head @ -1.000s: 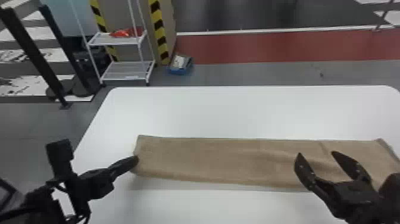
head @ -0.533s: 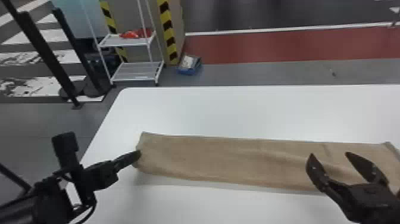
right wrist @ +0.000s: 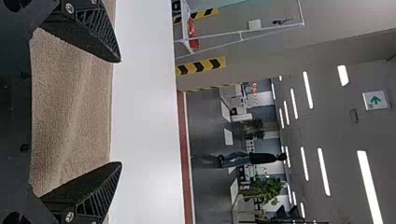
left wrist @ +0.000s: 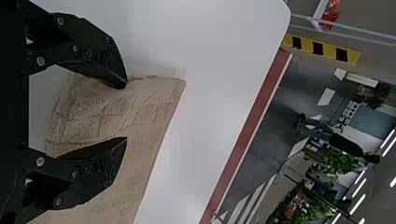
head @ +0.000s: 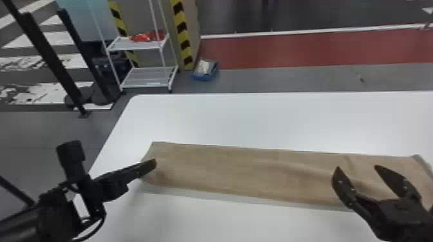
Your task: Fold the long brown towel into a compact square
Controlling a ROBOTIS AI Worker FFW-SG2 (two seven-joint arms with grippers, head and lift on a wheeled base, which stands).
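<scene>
In the head view my left gripper [head: 149, 167] is at the left end of the long brown towel [head: 245, 170], which lies flat across the table in a long strip. The left wrist view has the left gripper [left wrist: 125, 112] with its fingers apart, the towel's end [left wrist: 154, 105] between and beyond them. Over the towel's right part, my right gripper [head: 357, 167] stands open in the head view. Brown cloth [right wrist: 70, 116] spans the gap of the right gripper [right wrist: 120, 112] in the right wrist view, with neither finger closed on it.
The white table [head: 257, 119] extends behind and in front of the towel. Beyond its far left corner stand a white shelf rack [head: 145, 77] and black posts [head: 51, 58]. A blue bin [head: 205, 69] sits on the floor behind the table.
The head view has shifted, so the table and towel appear farther right. Both grippers have kept nearly the same places relative to the towel, the left at its end, the right still open.
</scene>
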